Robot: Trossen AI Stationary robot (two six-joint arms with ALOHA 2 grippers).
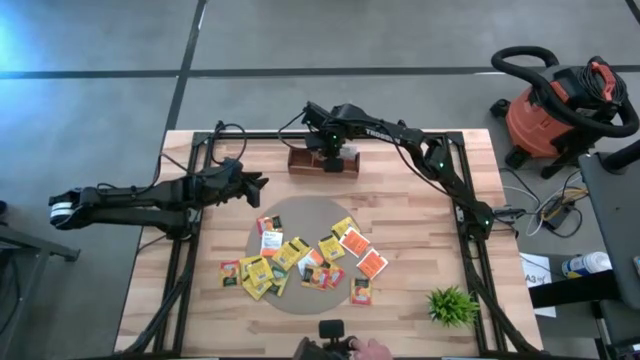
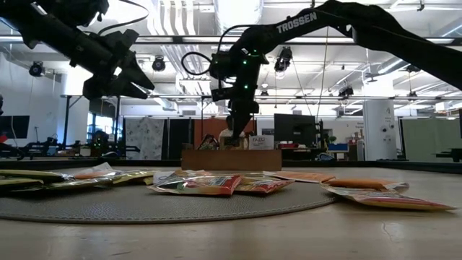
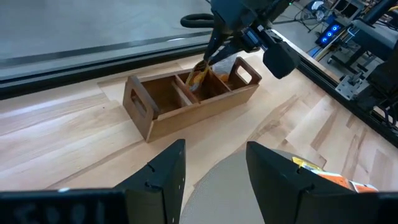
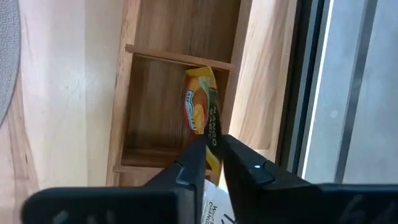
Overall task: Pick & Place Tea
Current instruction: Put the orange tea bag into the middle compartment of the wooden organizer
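A brown wooden divided tray (image 1: 300, 162) stands at the table's far middle. My right gripper (image 4: 211, 155) hangs over it, pointing down, shut on a yellow tea packet (image 4: 200, 102) that reaches into a tray compartment (image 3: 200, 78). Many more tea packets (image 1: 300, 260), yellow, orange-red and white, lie flat on a round grey mat (image 1: 300, 212). My left gripper (image 3: 214, 168) hovers open above the table, left of the tray and clear of everything. A white packet (image 2: 260, 141) stands in the tray beside the yellow one. My right gripper pinches the yellow packet's upper end (image 4: 212, 140) between its two fingers, flat faces against the pads. The fingers come from above, slanting steeply down. The packet hangs upright on edge below them inside the tray (image 4: 146, 93); whether its lower end touches the floor I cannot tell.
A small green plant (image 1: 452, 305) stands at the near right corner. Dark frame rails (image 1: 470, 240) run along both table sides. A camera mount and a person's hand (image 1: 372, 350) show at the near edge. Bare wood lies between mat and tray.
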